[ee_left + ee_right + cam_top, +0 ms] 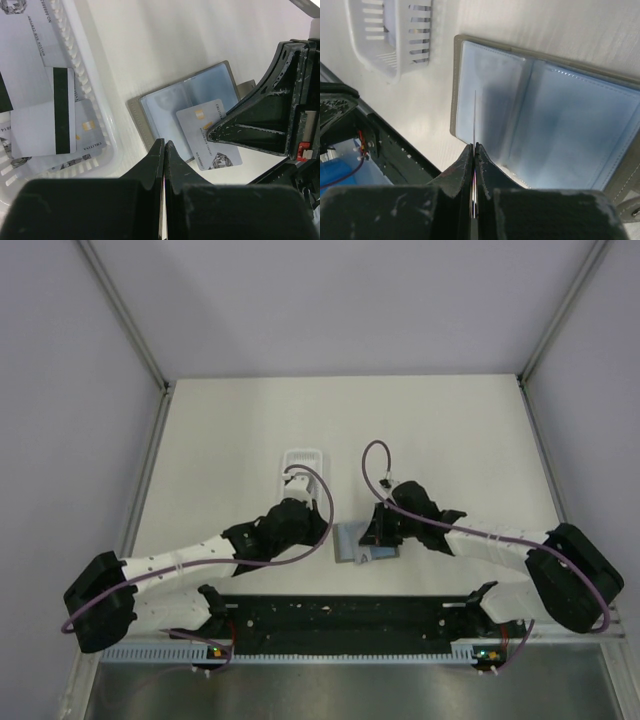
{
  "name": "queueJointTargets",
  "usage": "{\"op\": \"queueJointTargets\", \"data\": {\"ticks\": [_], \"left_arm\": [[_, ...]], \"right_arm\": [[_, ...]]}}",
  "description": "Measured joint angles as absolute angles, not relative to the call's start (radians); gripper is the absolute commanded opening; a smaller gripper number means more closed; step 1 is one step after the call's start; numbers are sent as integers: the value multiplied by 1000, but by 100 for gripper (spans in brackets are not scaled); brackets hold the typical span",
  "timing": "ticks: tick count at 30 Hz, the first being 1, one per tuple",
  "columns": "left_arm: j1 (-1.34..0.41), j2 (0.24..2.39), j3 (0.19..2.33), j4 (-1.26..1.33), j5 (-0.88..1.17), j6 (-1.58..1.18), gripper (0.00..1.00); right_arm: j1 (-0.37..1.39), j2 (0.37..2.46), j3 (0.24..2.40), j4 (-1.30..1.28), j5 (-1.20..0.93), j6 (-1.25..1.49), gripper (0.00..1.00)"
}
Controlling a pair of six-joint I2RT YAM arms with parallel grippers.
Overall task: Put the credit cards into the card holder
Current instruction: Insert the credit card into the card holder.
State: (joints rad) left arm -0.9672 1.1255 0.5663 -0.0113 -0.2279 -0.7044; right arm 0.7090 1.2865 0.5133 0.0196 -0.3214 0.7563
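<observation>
Right gripper [474,146] with card [195,131] above card holder [560,115]

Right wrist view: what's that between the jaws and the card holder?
A credit card, edge-on as a thin line, pinched by the right gripper, jaws shut, over the card holder. The left wrist view shows its face.

Card [197,131] partly behind right hand [214,134]

Top view high and far, looking down, both wrist views close, sharing the card holder [170,102]
</observation>
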Motion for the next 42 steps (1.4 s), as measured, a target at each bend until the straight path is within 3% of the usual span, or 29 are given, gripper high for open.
{"op": "queueJointTargets", "data": {"ticks": [8, 16, 31, 42], "left_arm": [[-964, 1135, 550, -21, -226, -704, 0], [-964, 1191, 549, 8, -202, -704, 0], [-960, 1317, 515, 83, -152, -712, 0], [-795, 1175, 401, 13, -226, -806, 0]], "right_arm": [[718, 1332, 541, 6, -264, 752, 0], [683, 1177, 545, -58, -233, 716, 0], [577, 1079, 531, -121, -263, 645, 0], [577, 1064, 510, -131, -271, 638, 0]]}}
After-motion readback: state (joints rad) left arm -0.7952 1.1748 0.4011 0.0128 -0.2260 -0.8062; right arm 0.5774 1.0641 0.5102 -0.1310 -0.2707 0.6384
